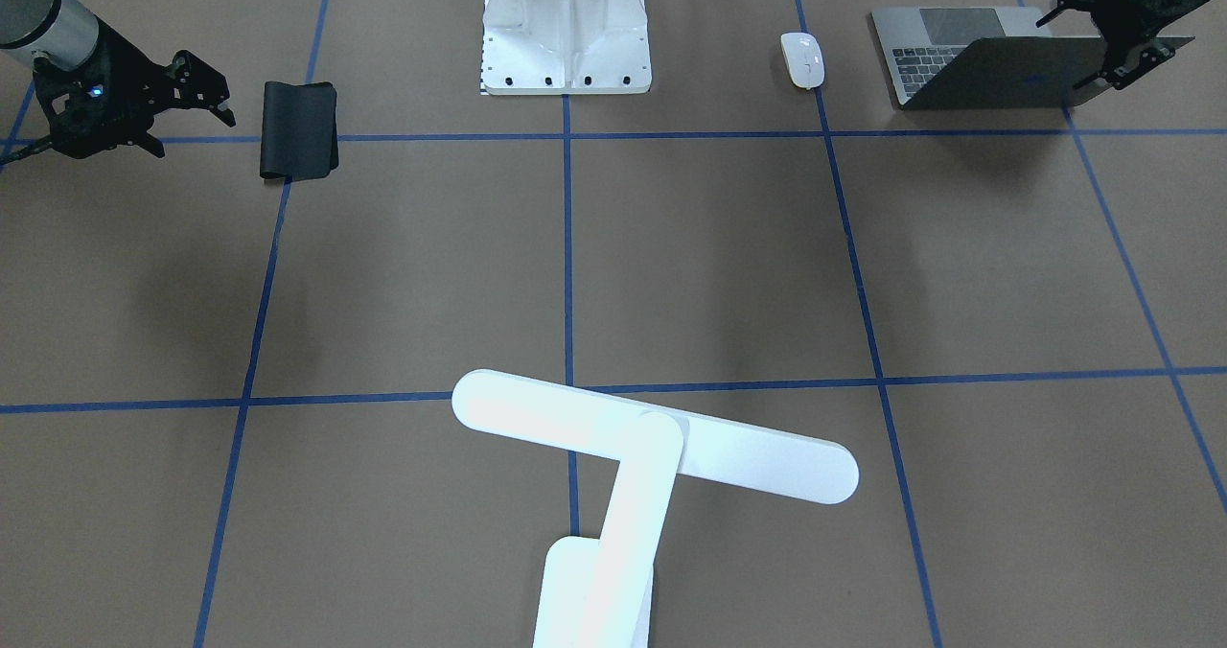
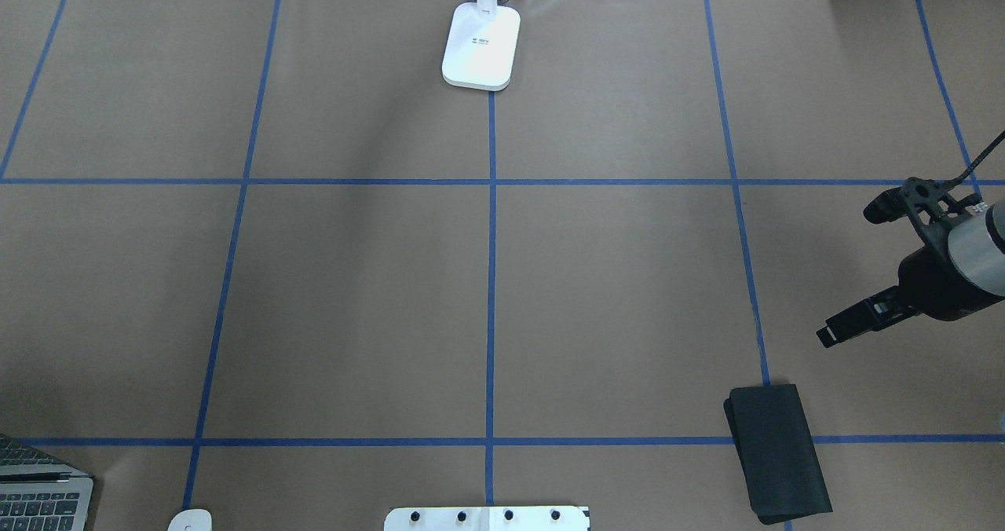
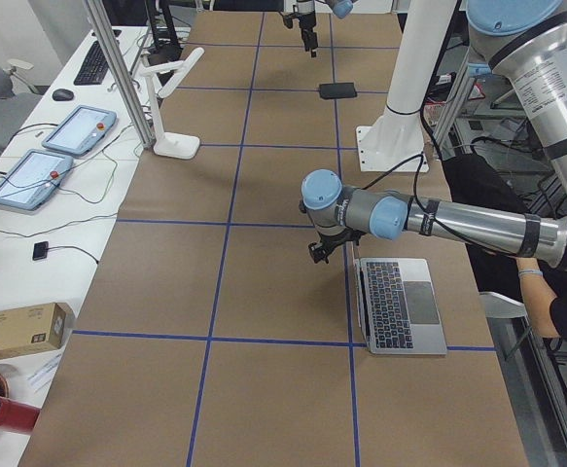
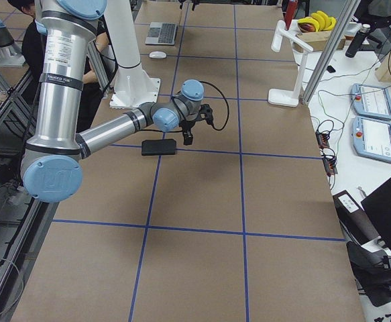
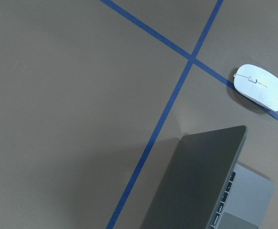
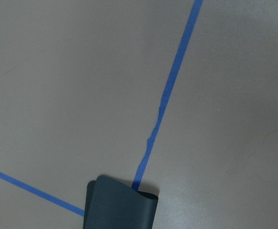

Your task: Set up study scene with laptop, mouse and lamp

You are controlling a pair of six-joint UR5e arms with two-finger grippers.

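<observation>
The laptop (image 1: 997, 73) stands half open at the table's near-left corner, dark lid towards the table's middle. My left gripper (image 1: 1069, 39) hovers by the lid's upper edge, jaws spread and empty; contact with the lid cannot be told. The left wrist view shows the lid's back (image 5: 200, 181) and the white mouse (image 5: 259, 86), with no fingers in frame. The mouse (image 1: 802, 58) lies beside the laptop. The white lamp (image 1: 661, 447) stands at the far edge, mid-table. My right gripper (image 1: 192, 121) is open and empty, above the table beside a black pad (image 1: 299, 130).
The white bolted pedestal (image 1: 566, 34) stands at the robot's side of the table, between mouse and pad. The pad (image 2: 777, 452) lies partly folded on a blue tape line. Tablets and cables lie beyond the far edge behind the lamp (image 4: 292, 67).
</observation>
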